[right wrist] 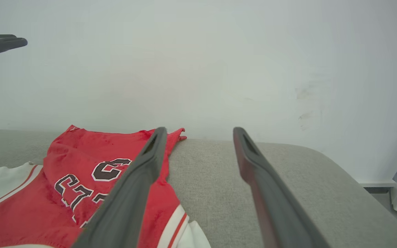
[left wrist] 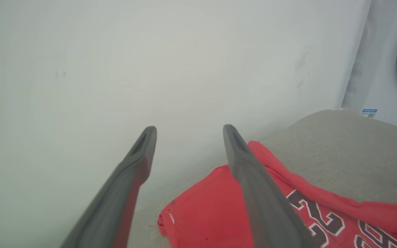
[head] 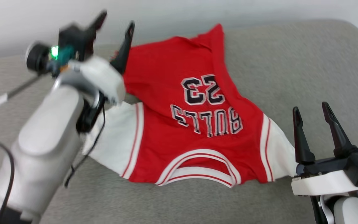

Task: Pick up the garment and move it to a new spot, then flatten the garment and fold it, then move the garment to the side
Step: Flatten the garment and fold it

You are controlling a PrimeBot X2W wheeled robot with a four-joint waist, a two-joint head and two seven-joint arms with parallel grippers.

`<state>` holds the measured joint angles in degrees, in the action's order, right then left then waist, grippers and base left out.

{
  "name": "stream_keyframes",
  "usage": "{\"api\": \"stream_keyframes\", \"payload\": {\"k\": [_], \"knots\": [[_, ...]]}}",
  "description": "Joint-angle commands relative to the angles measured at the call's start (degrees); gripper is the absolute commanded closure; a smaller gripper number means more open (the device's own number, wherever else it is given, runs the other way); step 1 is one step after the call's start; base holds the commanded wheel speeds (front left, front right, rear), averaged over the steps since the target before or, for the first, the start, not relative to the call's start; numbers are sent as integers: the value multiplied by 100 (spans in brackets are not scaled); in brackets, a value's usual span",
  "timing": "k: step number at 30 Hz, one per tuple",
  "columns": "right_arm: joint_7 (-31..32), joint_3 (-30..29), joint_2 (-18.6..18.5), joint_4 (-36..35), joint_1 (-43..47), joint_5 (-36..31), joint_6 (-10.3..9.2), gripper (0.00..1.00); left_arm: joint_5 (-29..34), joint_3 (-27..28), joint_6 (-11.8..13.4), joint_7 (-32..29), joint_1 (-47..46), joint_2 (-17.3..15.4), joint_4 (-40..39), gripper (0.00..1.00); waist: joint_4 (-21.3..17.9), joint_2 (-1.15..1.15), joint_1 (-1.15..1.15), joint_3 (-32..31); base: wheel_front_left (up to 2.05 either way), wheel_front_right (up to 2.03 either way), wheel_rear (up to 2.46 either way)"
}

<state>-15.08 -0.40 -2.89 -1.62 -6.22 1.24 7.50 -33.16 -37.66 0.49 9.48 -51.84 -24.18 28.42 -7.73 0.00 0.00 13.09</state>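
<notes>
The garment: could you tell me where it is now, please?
In the head view the garment lies mid-frame on the grey cushion, collar nearest the robot, left gripper by its far hem, right gripper beside its sleeve.

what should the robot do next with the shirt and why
Probably send the right gripper to the garment's far right edge and draw it outward. Both grippers stand open and hold nothing, with the left gripper raised by the far left corner. The garment lies print up on the grey cushion, but a raised fold runs along that far right side, so it looks not yet flat enough to fold.
</notes>
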Motion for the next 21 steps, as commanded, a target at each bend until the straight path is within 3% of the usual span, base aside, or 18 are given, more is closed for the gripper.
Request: {"api": "stream_keyframes", "payload": {"k": [1,7,13,17,21], "knots": [[-13,-14,3,8,59,-29,-2,0,-31,27,44,45,174,-40,-66,0,350,0,0,-337,0,0,0],[-13,0,3,33,264,-121,-2,0,-360,310,613,363,1778,-352,-989,0,672,0,0,-659,0,0,0],[-13,15,3,39,379,-143,-2,0,-608,543,1196,525,3412,-424,-2005,0,760,0,0,-798,0,0,0],[-13,50,3,-22,391,-141,-2,0,-694,483,1377,480,4047,-465,-2415,0,769,0,0,-748,0,0,0],[-13,86,4,-58,387,-92,-2,0,-666,304,1419,45,4162,-633,-2589,0,731,0,0,-574,0,0,0]]}}
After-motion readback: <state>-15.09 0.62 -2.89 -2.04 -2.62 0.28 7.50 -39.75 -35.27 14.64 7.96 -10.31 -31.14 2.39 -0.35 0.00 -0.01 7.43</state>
